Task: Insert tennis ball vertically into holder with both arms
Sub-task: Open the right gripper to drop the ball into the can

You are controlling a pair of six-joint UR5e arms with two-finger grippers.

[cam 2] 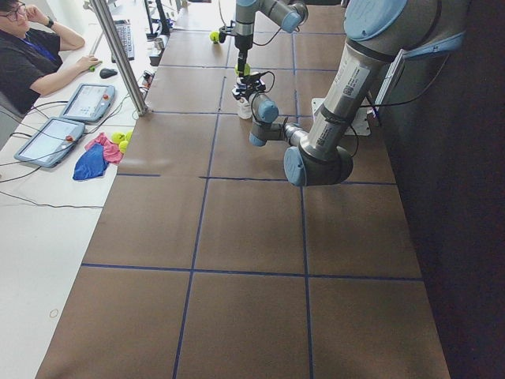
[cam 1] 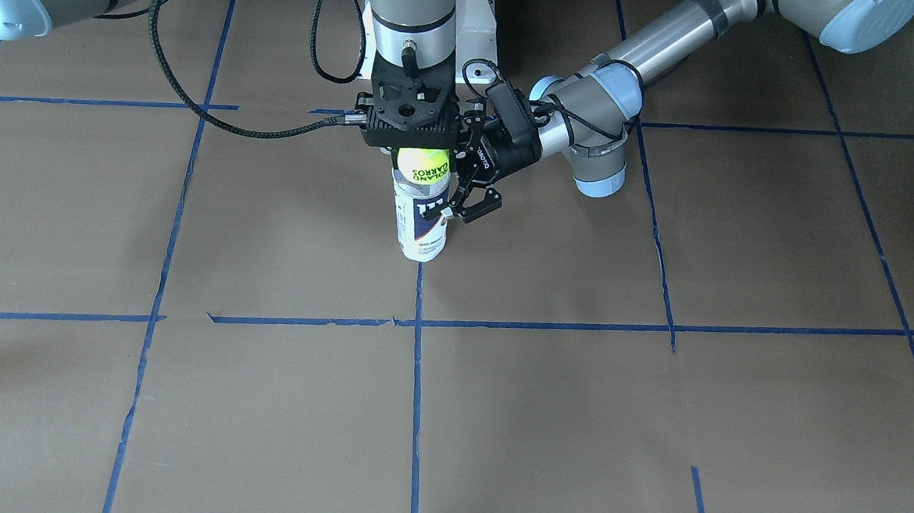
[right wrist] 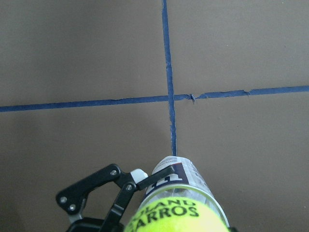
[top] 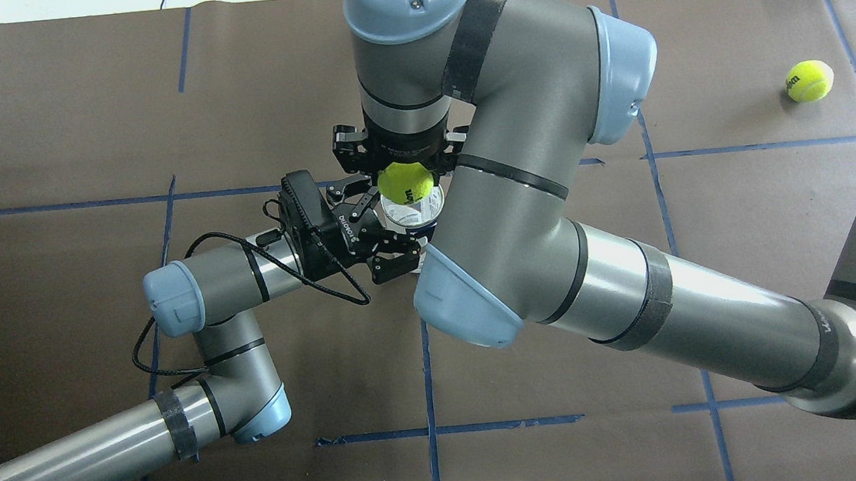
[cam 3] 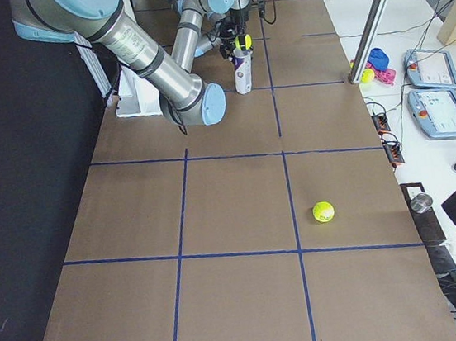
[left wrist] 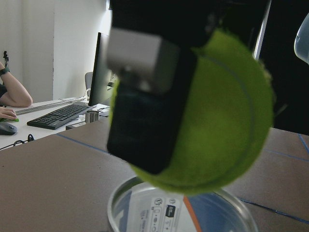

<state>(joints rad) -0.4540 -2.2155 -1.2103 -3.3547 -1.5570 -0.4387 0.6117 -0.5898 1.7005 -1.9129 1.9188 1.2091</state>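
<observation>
Directly above the clear cylindrical Wilson can (cam 1: pixel 421 223) and its open mouth, the right hand (cam 1: pixel 422 154) pinches the fuzzy tennis ball (cam 1: pixel 424 163); the left hand (top: pixel 396 226) clasps the can's wall.

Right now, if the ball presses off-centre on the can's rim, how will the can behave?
The holder is tall and narrow, so probably tippy; the left gripper at its side should steady it. Its clear plastic may flex. The tennis ball looks about mouth-wide, likely snug.
</observation>
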